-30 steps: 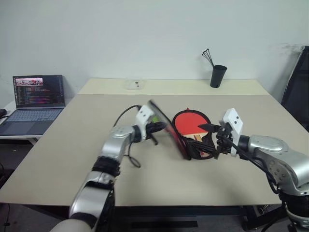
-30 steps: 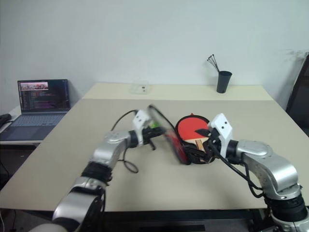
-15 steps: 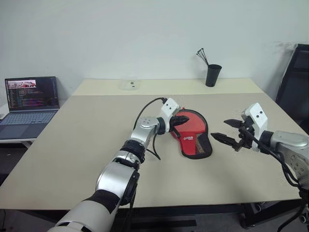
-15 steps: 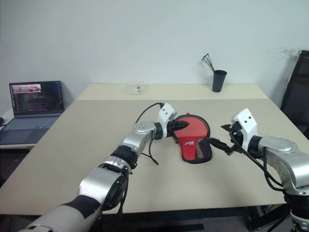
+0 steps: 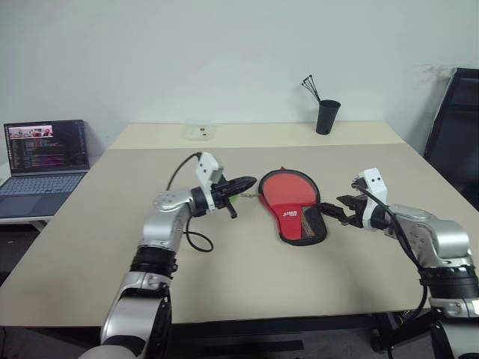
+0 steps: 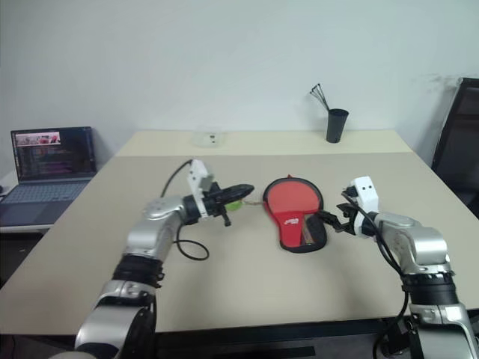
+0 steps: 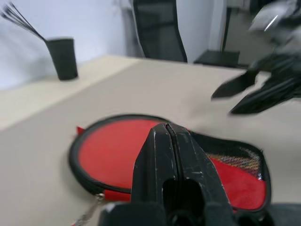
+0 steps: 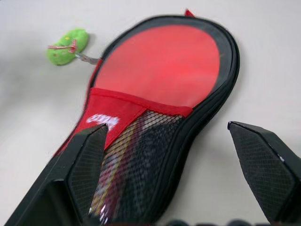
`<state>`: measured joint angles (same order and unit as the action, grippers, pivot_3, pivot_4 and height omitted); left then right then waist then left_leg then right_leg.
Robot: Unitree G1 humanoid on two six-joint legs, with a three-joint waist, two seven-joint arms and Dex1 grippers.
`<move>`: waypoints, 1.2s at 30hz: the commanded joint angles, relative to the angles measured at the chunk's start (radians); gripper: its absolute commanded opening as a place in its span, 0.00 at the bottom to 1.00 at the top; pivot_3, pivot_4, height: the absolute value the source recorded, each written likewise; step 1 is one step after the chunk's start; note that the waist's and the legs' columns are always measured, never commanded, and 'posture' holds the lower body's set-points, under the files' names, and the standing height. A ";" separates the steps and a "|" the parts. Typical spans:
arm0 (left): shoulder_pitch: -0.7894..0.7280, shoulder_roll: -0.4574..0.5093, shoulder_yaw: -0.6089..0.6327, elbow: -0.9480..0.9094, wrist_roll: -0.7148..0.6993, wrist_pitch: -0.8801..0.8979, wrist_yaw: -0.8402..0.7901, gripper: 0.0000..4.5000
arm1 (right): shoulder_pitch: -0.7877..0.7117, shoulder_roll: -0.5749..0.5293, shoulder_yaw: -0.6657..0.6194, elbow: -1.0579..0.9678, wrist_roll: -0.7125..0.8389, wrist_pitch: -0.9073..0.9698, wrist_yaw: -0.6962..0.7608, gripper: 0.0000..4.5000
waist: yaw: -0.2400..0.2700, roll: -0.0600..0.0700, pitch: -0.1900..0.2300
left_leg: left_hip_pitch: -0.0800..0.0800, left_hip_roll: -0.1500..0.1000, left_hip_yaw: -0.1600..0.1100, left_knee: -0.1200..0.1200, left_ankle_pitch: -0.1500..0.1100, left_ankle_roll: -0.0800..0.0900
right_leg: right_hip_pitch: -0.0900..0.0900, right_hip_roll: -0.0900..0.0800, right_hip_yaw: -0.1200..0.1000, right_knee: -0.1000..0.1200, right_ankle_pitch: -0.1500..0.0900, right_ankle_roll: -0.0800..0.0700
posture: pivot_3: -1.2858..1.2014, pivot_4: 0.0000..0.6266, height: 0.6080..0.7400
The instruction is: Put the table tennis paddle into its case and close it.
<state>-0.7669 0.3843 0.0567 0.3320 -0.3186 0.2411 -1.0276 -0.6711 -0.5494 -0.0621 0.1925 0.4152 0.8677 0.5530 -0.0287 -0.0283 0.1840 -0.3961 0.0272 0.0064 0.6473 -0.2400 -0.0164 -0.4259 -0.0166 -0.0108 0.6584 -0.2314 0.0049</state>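
While the case (image 5: 293, 210) lies flat on the desk (image 5: 90, 247) between your two arms, red side up with its round end toward the far edge and its mesh pocket toward you, treat closing the zip as the step in hand; the paddle I judge to be inside, since no bare bat lies on the desk, though you cannot confirm that from here. From the head views, your left pincer (image 5: 243, 183) hovers just beside the round end with its fingers pressed together on nothing, and your right pincer (image 5: 329, 212) sits near the narrow handle end with its fingers spread wide. A small green charm (image 6: 234, 203) lies on the desk between the left pincer and the case's rim, seemingly tied to the zip pull by a short chain. Through the left wrist view, the shut fingers point straight across the red panel, so open them before you reach for that charm. Through the right wrist view, the case (image 8: 155, 108) lies just ahead of the open fingers (image 8: 87, 155), with the charm (image 8: 66, 46) off its far rim. Pin the handle end down with the right, then draw the pull steadily round the rim, keeping the fabric flat.
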 commanded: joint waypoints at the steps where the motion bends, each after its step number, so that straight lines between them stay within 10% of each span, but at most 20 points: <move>1: 0.024 0.033 0.025 -0.125 -0.038 0.060 0.035 0.00 | -0.062 0.024 0.028 0.134 -0.065 -0.092 0.000 1.00 | 0.002 0.000 0.000 | 0.000 0.000 0.000 0.000 0.000 0.000 | 0.000 0.000 0.000 0.000 0.001 -0.001 | 0.52 0.24 1.00; 15: 0.080 0.070 0.021 -0.221 -0.044 0.091 0.114 0.00 | -0.186 0.107 0.098 0.530 -0.199 -0.227 0.114 1.00 | -0.001 0.000 0.000 | 0.004 0.000 0.001 0.000 0.000 0.000 | 0.003 -0.001 0.000 0.000 0.001 -0.002 | 0.52 0.24 1.00; 31: 0.166 0.125 0.026 -0.246 -0.064 0.096 0.073 0.00 | -0.201 0.191 0.132 0.526 -0.254 -0.180 0.179 0.01 | -0.011 0.000 -0.001 | 0.012 0.000 0.004 -0.001 0.000 0.000 | 0.005 0.002 0.003 0.003 0.000 0.000 | 0.52 0.24 1.00; 36: 0.323 0.244 0.049 -0.337 -0.147 0.165 -0.063 0.00 | -0.174 0.214 0.087 0.402 -0.176 -0.030 0.200 0.00 | -0.020 0.000 -0.001 | 0.012 0.002 0.004 -0.003 0.000 0.000 | 0.005 0.004 0.004 0.003 0.001 -0.003 | 0.52 0.24 1.00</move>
<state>-0.4651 0.5927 0.0711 0.0609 -0.4256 0.3901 -1.0419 -0.8724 -0.3649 0.0196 0.6418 0.1934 0.7601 0.7213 -0.0483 -0.0287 0.1833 -0.3844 0.0297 0.0093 0.6437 -0.2405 -0.0166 -0.4217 -0.0127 -0.0070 0.6613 -0.2311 0.0013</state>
